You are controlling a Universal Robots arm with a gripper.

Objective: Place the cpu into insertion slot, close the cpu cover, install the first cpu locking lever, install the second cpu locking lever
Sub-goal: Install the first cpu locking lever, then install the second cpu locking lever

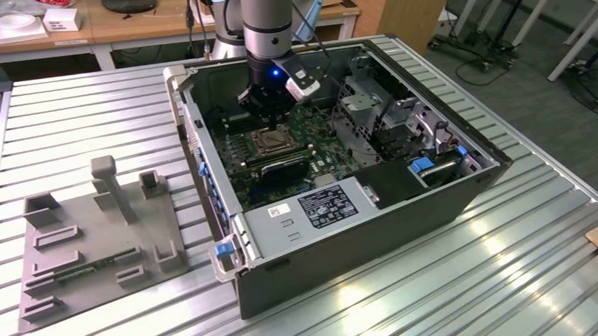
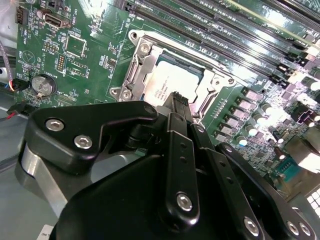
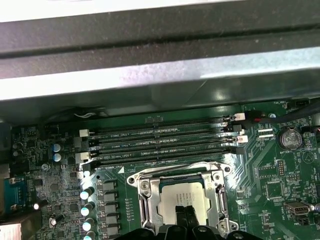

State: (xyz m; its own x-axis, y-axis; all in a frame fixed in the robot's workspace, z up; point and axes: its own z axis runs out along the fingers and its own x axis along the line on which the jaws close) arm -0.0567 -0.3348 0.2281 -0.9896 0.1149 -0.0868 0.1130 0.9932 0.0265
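Observation:
The cpu [image 3: 172, 196] [image 2: 165, 82] lies flat in the insertion slot [image 1: 271, 142] on the green motherboard [image 1: 313, 150] inside the open computer case. The silvery cpu cover [image 3: 149, 200] [image 2: 142, 67] lies down around it, and the chip shows through its window. My gripper [image 1: 271, 126] [image 3: 186, 214] [image 2: 178, 100] hangs straight above the socket. Its two black fingers are shut together with nothing between them, and their tips are over the chip's near edge. Whether the tips touch the chip I cannot tell.
Long black memory slots [image 3: 160, 142] run beside the socket, with the case wall [image 3: 160, 75] beyond them. A metal drive cage [image 1: 374, 112] and a power supply [image 1: 323, 206] crowd the case. A coin battery [image 2: 42, 85] sits on the board. A grey fixture tray [image 1: 94, 238] lies on the slatted table.

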